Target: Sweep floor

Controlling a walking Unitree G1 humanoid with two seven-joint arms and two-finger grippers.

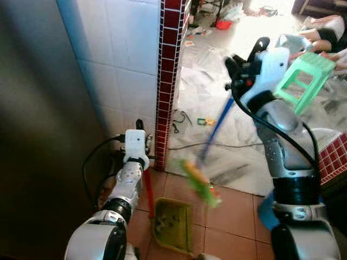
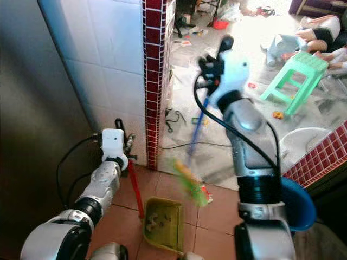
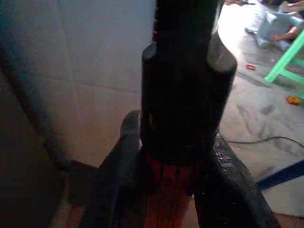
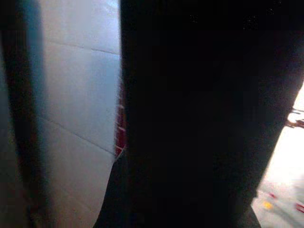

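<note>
Tiled floor [image 1: 238,211] mid-sweep: left claw [image 3: 175,190] clamps dustpan handle [image 1: 147,192], right claw [image 1: 238,73] clamps broom [image 1: 217,127]; litter remains.

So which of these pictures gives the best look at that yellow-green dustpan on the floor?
The right eye view: the dustpan sits whole on the orange tiles with specks of dirt inside. The left eye view shows it too, nearer the bottom edge. The left wrist view shows the left gripper shut on its red handle, not the pan.
</note>
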